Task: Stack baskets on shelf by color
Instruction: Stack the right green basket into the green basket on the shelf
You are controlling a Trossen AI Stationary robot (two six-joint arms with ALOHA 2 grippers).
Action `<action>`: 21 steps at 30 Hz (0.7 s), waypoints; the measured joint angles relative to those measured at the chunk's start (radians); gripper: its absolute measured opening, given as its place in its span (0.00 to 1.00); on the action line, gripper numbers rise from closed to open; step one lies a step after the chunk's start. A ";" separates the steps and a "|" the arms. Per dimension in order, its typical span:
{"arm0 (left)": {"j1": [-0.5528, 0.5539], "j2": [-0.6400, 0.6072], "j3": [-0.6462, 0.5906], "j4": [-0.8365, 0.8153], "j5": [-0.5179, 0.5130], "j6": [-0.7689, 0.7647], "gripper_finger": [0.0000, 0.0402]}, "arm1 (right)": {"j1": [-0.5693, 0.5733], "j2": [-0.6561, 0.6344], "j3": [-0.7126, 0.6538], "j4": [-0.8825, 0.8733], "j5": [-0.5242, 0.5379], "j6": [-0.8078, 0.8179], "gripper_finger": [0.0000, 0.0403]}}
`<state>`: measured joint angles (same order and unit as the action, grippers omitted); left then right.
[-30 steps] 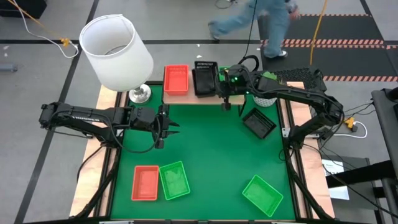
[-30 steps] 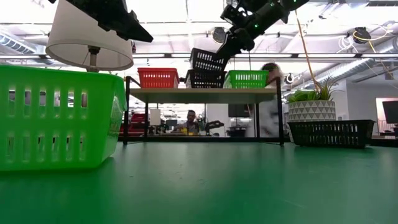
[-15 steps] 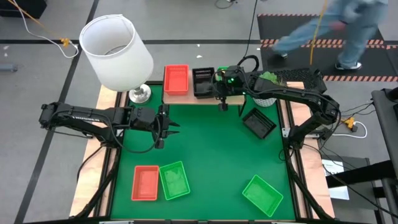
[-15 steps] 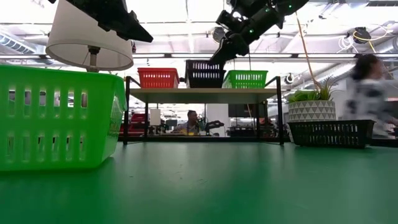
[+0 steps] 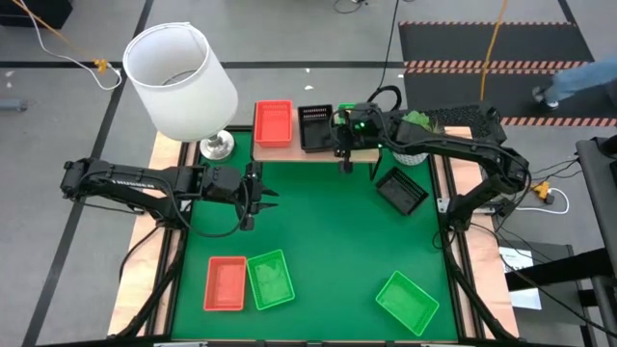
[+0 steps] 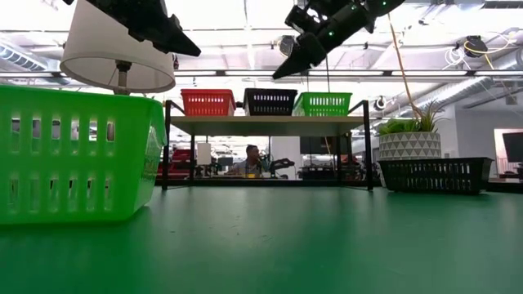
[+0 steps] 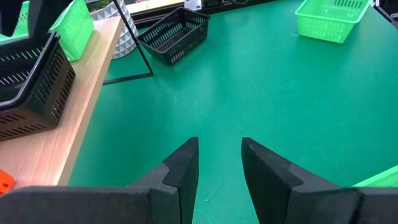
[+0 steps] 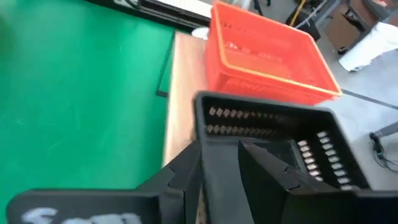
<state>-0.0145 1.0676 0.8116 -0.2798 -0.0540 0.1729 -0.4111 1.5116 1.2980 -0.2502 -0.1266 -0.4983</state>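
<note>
Right gripper (image 6: 282, 72) hangs just above the black slotted plastic basket (image 5: 316, 127) on the low wooden-topped shelf (image 6: 265, 125), jaws parted and holding nothing; a second ago it held that basket tilted, now the basket sits flat between the orange-red basket (image 5: 273, 123) and a green one (image 6: 324, 104). These trays look light, stiff and a bit slick, best pinched on a rim wall. Left gripper (image 5: 253, 198) waits over the green tabletop (image 5: 328, 241), jaws partly open and empty.

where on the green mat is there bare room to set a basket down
The widest bare patch is mid-mat, bordered by the shelf, the black basket, the front green baskets and the left end effector. The shelf top is crowded.
</note>
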 joint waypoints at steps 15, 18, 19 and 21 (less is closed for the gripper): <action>0.000 0.000 0.000 0.000 0.000 0.000 0.31 | 0.058 0.110 0.000 0.041 0.128 0.050 0.01; 0.000 0.000 0.000 0.000 0.000 0.000 0.31 | 0.060 0.140 0.000 0.084 0.126 0.062 0.01; 0.000 0.000 0.000 0.000 0.000 0.000 0.31 | 0.060 0.147 0.000 0.091 0.126 0.068 0.02; 0.000 0.000 0.000 0.000 0.000 0.000 0.31 | 0.060 0.158 0.000 0.107 0.126 0.077 0.02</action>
<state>-0.0147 1.0676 0.8116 -0.2802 -0.0540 0.1726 -0.3515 1.6691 1.2980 -0.1428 -0.0005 -0.4215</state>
